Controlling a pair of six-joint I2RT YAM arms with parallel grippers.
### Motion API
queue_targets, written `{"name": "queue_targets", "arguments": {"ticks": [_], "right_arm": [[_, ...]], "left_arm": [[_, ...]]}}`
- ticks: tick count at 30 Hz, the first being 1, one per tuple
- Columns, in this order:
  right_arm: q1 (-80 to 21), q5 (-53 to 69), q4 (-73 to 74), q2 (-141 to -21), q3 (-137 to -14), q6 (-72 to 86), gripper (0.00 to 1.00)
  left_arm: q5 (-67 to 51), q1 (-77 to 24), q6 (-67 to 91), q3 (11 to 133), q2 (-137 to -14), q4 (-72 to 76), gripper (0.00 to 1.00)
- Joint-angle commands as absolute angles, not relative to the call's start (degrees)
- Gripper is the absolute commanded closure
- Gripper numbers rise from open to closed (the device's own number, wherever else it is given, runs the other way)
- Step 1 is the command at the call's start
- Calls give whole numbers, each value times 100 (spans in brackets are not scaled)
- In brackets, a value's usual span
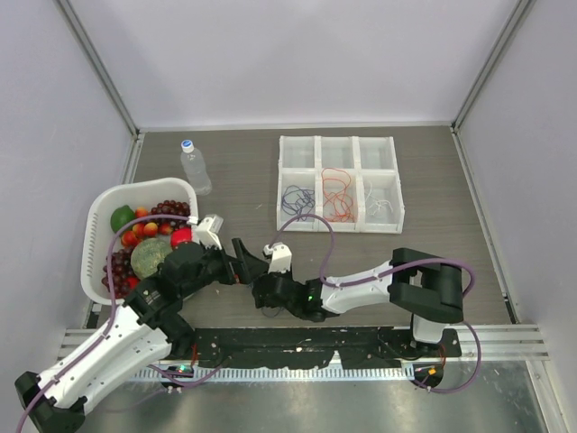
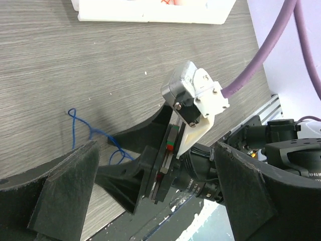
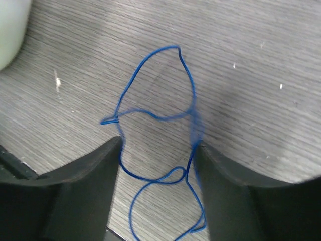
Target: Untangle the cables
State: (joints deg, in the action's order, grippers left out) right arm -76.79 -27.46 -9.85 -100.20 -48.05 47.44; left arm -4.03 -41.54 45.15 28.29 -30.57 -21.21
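Observation:
A thin blue cable (image 3: 150, 115) lies in loose loops on the grey wood table. My right gripper (image 3: 158, 150) stands open low over it, one dark finger on each side of the loops and the right finger touching a strand. The left wrist view shows the same blue cable (image 2: 75, 123) beside the right gripper's fingers (image 2: 125, 178). My left gripper (image 2: 155, 155) is wide open around the right gripper's body and holds nothing. In the top view both grippers meet near the table's front, left (image 1: 245, 262) and right (image 1: 264, 296). Purple-blue (image 1: 296, 200), orange (image 1: 336, 194) and white cables (image 1: 383, 206) lie in separate tray compartments.
A white compartment tray (image 1: 338, 225) stands at the back centre. A white basket (image 1: 95, 236) full of fruit sits at the left, close to the left arm. A water bottle (image 1: 195, 165) stands behind it. A metal rail (image 1: 361, 347) runs along the near edge.

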Motion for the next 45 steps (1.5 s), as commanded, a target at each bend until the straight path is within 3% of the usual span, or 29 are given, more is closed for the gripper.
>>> {"name": "queue_targets", "arguments": {"ticks": [1, 4, 7, 10, 11, 20, 28, 34, 38, 45], "right_arm": [[-7717, -3392, -228, -10274, -4922, 4737, 44], [-7717, -3542, -237, -10292, -4939, 4764, 64], [-7717, -3699, -281, -10213, -4904, 4781, 76], [-7717, -3875, -281, -9959, -4756, 4755, 97], [-7708, -3954, -281, -9871, -4720, 4737, 99], [-7322, -4131, -194, -7964, -4359, 4149, 99], [-5242, -3596, -272, -6724, -4763, 3236, 99], [-3458, -2586, -334, -7678, -5905, 2997, 99], [-2771, -2427, -53, -8829, -7082, 2848, 99], [-1882, -1047, 675, -10888, -9181, 3304, 99]], "left_arm": [[-325, -4157, 4412, 3067, -3041, -2109, 0], [-185, -4157, 4360, 3172, -2831, -2258, 0], [139, -4157, 4272, 3252, -2567, -2416, 0], [386, -4157, 4210, 3305, -2321, -2548, 0], [448, -4157, 4201, 3313, -2259, -2575, 0], [633, -4157, 4017, 3252, -2162, -2365, 0], [-148, -4157, 3631, 3041, -2294, -1916, 0], [-378, -4201, 3138, 3103, -2242, -1925, 0], [-430, -4368, 3295, 2962, -2136, -1767, 0], [-211, -4605, 3314, 2690, -1969, -1749, 0]]}}
